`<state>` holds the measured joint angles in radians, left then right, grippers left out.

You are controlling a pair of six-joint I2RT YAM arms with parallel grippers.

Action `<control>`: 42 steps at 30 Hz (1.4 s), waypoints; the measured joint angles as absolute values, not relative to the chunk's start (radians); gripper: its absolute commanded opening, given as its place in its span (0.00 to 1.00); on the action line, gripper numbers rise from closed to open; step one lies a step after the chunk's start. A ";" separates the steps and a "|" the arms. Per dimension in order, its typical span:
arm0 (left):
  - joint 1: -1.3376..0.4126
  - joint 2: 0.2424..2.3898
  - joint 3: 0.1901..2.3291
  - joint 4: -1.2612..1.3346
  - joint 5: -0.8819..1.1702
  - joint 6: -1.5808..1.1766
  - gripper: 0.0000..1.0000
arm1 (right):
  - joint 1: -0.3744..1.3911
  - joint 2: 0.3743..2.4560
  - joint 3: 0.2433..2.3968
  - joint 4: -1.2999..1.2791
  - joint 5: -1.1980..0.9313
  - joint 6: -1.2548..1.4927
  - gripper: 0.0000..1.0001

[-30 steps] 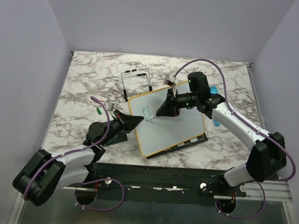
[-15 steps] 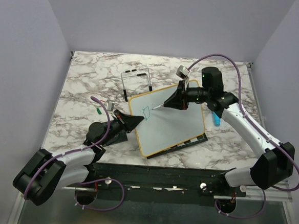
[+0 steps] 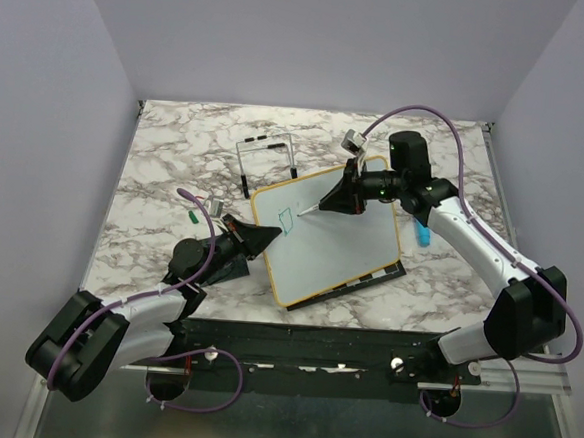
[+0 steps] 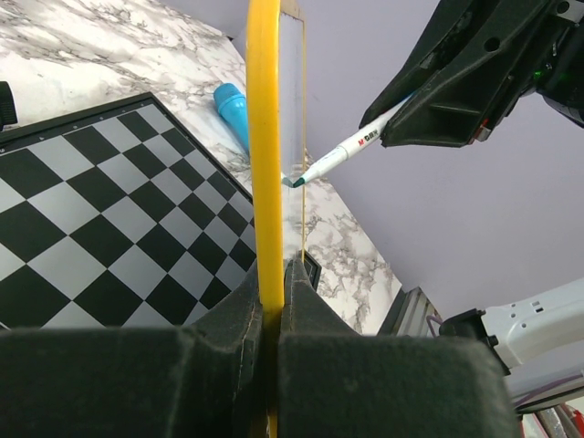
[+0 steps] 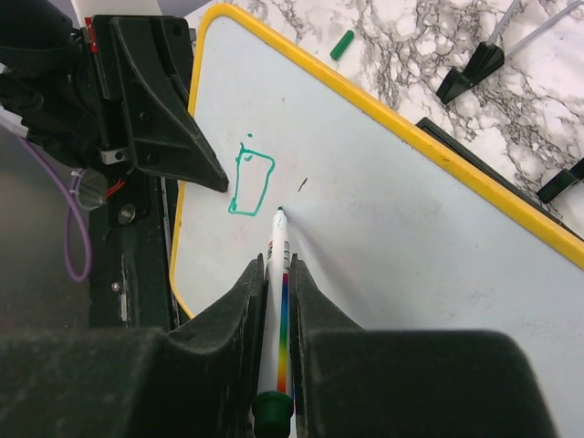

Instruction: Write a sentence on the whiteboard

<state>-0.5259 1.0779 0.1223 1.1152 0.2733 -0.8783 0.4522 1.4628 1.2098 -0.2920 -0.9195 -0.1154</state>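
Note:
The whiteboard [image 3: 335,242], white with a yellow frame, lies tilted on the table. My left gripper [image 3: 268,236] is shut on its left frame edge [image 4: 265,137], which runs between the fingers in the left wrist view. My right gripper [image 5: 276,266] is shut on a white marker [image 5: 278,265] with a rainbow stripe. The marker's tip [image 3: 302,212] sits at the board surface just right of the writing. Of the sentence, a single teal box-like letter [image 5: 253,184] shows near the board's left end.
A black-and-white chessboard [image 4: 109,210] lies under the whiteboard, its edge showing at the front right [image 3: 380,276]. A black wire stand [image 3: 268,162] is behind the board. A green cap [image 3: 192,215] lies left of my left gripper. A blue object [image 3: 421,234] lies at the right.
The right gripper drew back up and to the right, carrying the marker tip from the bottom of the teal letter to a spot beside it. The left gripper kept its hold.

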 measured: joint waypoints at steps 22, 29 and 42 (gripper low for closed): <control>-0.526 1.084 0.122 1.121 0.273 -0.879 0.00 | 0.452 1.472 1.204 -0.278 -0.934 -0.105 0.01; -0.525 1.083 0.121 1.120 0.273 -0.879 0.00 | 0.452 1.470 1.171 -0.283 -0.952 -0.108 0.01; -0.525 1.090 0.121 1.128 0.273 -0.879 0.00 | 0.452 1.462 1.143 -0.290 -0.966 -0.125 0.01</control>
